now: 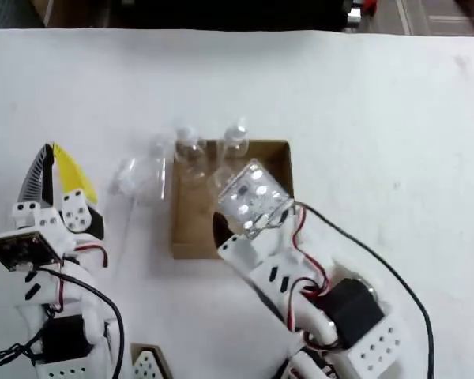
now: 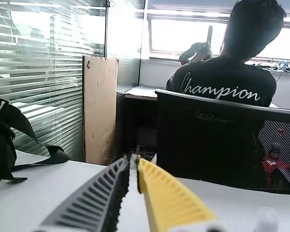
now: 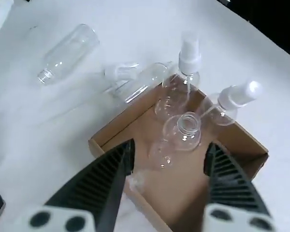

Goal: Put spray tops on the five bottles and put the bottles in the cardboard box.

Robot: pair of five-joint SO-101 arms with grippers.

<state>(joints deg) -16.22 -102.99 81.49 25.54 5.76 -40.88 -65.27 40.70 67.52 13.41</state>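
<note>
Five clear bottles in sight, all plain see-through plastic. The cardboard box (image 1: pixel 189 225) is plain brown and sits mid-table (image 1: pixel 379 118).

In the box:
- The first capped bottle (image 3: pixel 176 92) and second capped bottle (image 3: pixel 217 111) are at the far wall. Both have white spray tops fitted, and the tops stick out past the rim. Leaning or upright: can't tell.
- The open-necked bottle (image 3: pixel 184 131) is nearer the middle, neck facing up toward the right wrist camera.

On the table beside the box:
- The lying bottle (image 3: pixel 145 82) is just outside the box wall, with a white spray top (image 3: pixel 118 72) at its neck end. Fitted or loose: can't tell.
- The bare bottle (image 3: pixel 67 50) is farther out, on its side with its neck open, apart from the rest.

The right gripper (image 3: pixel 169 147) hangs over the box with its fingers spread wide and nothing between them. The open-necked bottle sits under the gap.

The left gripper (image 1: pixel 51 148) is off at the left side of the table, well apart from the box and bottles. Its grey and yellow fingers are pressed together at the tips, empty.
</note>
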